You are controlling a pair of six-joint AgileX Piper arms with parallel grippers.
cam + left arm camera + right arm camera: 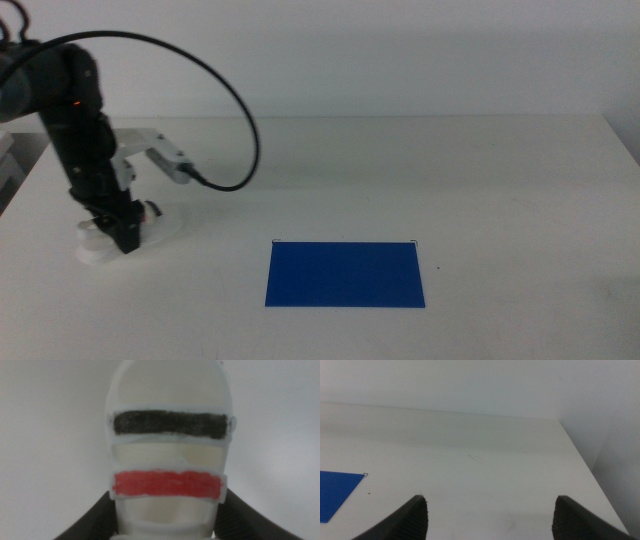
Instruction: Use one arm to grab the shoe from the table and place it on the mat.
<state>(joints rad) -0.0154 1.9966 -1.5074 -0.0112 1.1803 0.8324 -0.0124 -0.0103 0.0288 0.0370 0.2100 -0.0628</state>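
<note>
The left gripper (165, 530) has its jaws pinching the light, stiff-soled shoe (169, 460) across its sides near the counter's (500, 180) left edge.

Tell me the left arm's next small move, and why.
Probably lift the shoe and carry it toward the mat. The left gripper is down at it on the table, and the wrist view shows a finger on each side of the sole, closed on it. The mat lies bare to the right. The right gripper waits open, out of the middle view.
</note>
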